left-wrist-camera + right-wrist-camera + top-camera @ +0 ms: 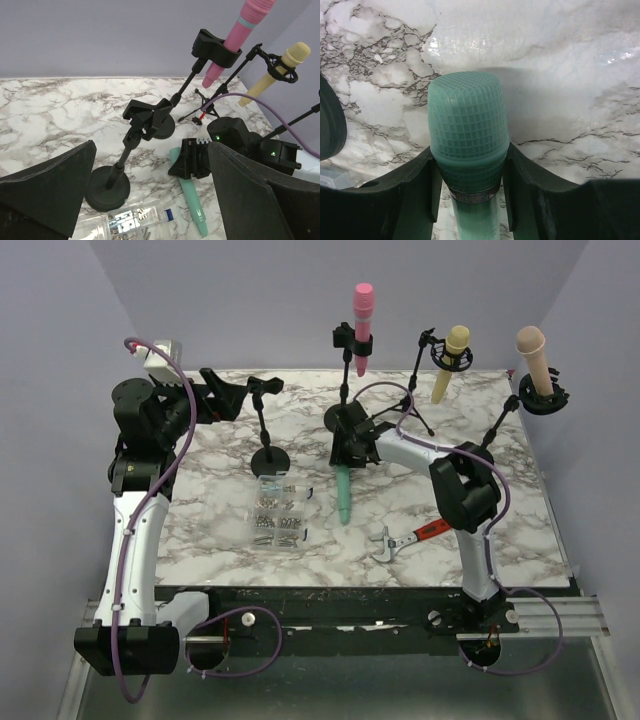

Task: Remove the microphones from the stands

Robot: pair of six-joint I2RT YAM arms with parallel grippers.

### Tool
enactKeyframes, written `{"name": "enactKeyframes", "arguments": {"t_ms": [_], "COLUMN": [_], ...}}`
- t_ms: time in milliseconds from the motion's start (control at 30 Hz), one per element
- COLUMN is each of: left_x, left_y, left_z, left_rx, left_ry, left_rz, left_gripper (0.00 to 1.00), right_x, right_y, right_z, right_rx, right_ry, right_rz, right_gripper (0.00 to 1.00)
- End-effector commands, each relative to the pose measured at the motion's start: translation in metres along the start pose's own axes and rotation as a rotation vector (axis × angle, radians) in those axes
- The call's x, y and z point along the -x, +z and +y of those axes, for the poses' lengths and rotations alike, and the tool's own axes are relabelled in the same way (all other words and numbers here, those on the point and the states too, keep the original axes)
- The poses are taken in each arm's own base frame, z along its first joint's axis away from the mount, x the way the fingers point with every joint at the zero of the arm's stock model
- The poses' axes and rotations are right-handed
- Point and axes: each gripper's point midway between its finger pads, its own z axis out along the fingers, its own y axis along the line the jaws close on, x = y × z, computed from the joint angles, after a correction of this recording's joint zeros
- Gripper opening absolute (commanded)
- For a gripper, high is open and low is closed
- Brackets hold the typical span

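Note:
A teal microphone (344, 496) lies low along the marble table, clear of any stand, with its thin end toward the near edge. My right gripper (347, 454) is shut on it just below the mesh head (468, 115), one finger on each side (468, 162). An empty black stand (268, 436) with an open clip (145, 117) stands to its left. My left gripper (226, 396) hangs open beside that stand, and in its wrist view nothing is in its grasp (152, 150). The teal microphone (192, 192) shows there under the right gripper.
A pink microphone (362, 325) sits in a clip stand behind the right gripper. A yellow one (452, 360) and a beige one (535, 362) sit in mounts at the back right. A clear box of screws (278, 512) and a red-handled wrench (408, 538) lie nearer the front.

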Motion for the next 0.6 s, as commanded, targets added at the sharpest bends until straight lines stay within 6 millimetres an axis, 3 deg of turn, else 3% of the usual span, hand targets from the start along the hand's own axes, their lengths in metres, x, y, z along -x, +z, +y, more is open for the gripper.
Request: {"name": "enactKeyframes", "arguments": {"t_ms": [0,567], "left_x": [-0.0065,-0.0086], "left_y": [0.0051,0.0065], "left_z": [-0.0034,-0.0025], "left_rx": [-0.029,-0.036], "left_ry": [-0.023,0.000], "left_rz": [0.028,0.024], "left_gripper": [0.96,0.96], "right_x": [-0.0072,-0.0155], "right_y": [-0.0051,-0.0079], "right_z": [-0.0152,-0.0211], "right_rx": [-0.048,-0.031], "right_ry": [0.012,0.002], "right_rz": [-0.035,-0.055], "right_gripper": [0.26,0.49]}}
